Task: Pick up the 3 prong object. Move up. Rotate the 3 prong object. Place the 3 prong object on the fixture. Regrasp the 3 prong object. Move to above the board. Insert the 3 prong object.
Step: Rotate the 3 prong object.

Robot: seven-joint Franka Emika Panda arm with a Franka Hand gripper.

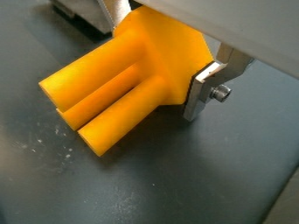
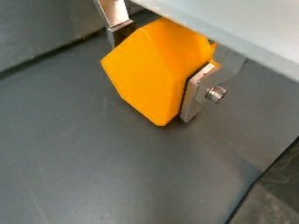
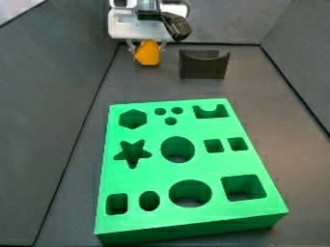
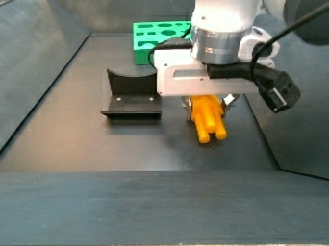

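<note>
3 prong object [image 1: 122, 83] — orange-yellow plastic, matte, with three rounded prongs sticking out side by side from one end and a plain blocky end. In a wrist view [image 2: 152, 74] only the smooth, faceted block end shows. It sits low over the dark grey surface [image 1: 176, 184], its prong ends at or just above it; contact cannot be confirmed from these angles. In a side view [image 4: 209, 120] its long axis slants down from the hand toward the camera, prong end lowest.

Hand [image 1: 163, 61] — closed on the 3 prong object at its block end; one silver finger [image 1: 208, 87] is pressed flat to the side of the piece, the opposite one [image 2: 114, 13] only partly in frame. In a side view [image 3: 152, 37] the hand is at the far end of the surface, piece hanging beneath it.

Fixture [image 3: 203, 64] — dark, U-notched top, just beside the hand, apart from the piece; also seen in the other fixed view [image 4: 129, 94].

Board [image 3: 187, 164] — bright green, many shaped cut-outs, flat on the surface, well apart from the hand.

Dark grey walls [image 4: 52, 67] enclose the surface.
</note>
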